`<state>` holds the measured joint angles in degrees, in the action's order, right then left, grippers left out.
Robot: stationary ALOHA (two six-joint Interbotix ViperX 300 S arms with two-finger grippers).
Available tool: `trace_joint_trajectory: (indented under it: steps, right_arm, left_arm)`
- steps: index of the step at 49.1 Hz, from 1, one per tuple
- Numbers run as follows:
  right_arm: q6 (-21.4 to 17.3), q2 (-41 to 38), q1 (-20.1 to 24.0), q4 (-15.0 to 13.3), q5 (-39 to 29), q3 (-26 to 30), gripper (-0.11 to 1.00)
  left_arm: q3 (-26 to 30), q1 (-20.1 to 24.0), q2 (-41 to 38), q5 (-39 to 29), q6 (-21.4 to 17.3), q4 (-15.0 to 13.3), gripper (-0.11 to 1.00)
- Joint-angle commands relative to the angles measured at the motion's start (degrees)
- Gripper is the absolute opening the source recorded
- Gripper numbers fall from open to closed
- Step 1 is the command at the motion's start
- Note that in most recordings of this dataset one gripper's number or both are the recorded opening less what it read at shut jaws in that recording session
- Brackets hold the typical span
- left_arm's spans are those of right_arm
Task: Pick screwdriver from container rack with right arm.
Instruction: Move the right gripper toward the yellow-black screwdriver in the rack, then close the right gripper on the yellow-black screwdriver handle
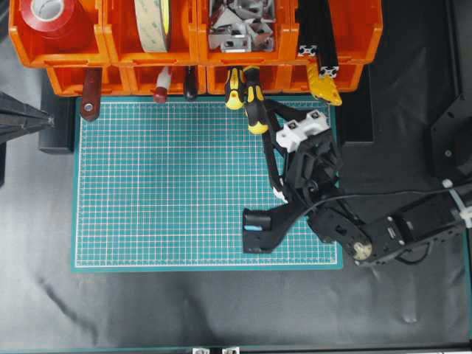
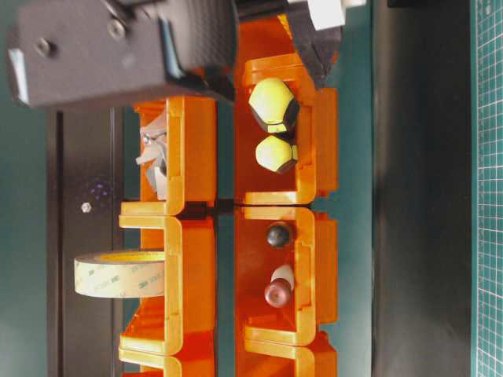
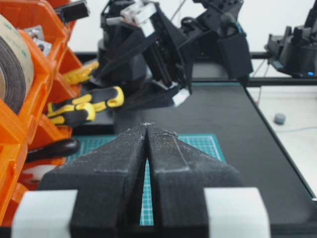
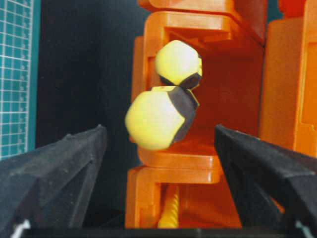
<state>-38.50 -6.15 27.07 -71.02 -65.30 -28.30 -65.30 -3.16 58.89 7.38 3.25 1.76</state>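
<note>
The screwdriver [image 1: 256, 110] lies in a lower bin of the orange container rack [image 1: 118, 48], its chunky yellow-and-black handle [image 4: 159, 119] sticking out over the mat's far edge. A slimmer yellow-and-black tool [image 1: 234, 88] lies just to its left. My right gripper [image 1: 293, 110] is open and points at the rack, just right of the handle. In the right wrist view the handle end sits ahead of the two spread fingers [image 4: 64, 163], nearer the left one, touching neither. My left gripper [image 3: 147, 127] is shut and empty at the far left [image 1: 49, 119].
The green mat [image 1: 169, 192] lies in front of the rack. Upper bins hold red tape [image 1: 48, 18], a tape roll [image 1: 155, 22], metal brackets [image 1: 240, 29] and black bars [image 1: 321, 29]. Red-handled tools [image 1: 90, 92] and a black handle [image 1: 190, 85] lie left; a yellow part [image 1: 324, 85] lies right.
</note>
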Motion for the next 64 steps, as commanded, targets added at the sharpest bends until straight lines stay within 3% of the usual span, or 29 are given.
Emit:
trace_joint_trajectory:
  steps: [1, 30, 39, 46, 64]
  right_arm:
    - [-0.2, 0.5, -0.9, -0.8, 0.8, 1.7, 0.84]
    - [-0.8, -0.9, -3.3, -0.4, 1.9, 3.5, 0.78]
    - [-2.5, -0.9, -3.2, 0.2, -0.3, 3.6, 0.65]
    - [-2.9, -1.0, -2.5, 0.2, -1.5, 4.2, 0.4]
    - [-2.5, -1.8, -1.1, 0.1, -7.3, 8.1, 0.4]
  left_arm:
    - [1.6, -0.2, -0.6, 0.3, 0.2, 0.2, 0.01]
    - [1.7, -0.1, -0.6, 0.3, 0.3, 0.2, 0.01]
    - [1.8, 0.1, 0.1, 0.2, 0.2, 0.2, 0.01]
    - [2.0, 0.2, 1.3, -0.6, 0.2, 0.2, 0.01]
    - [2.5, 0.2, 3.3, -3.9, 0.3, 0.2, 0.01]
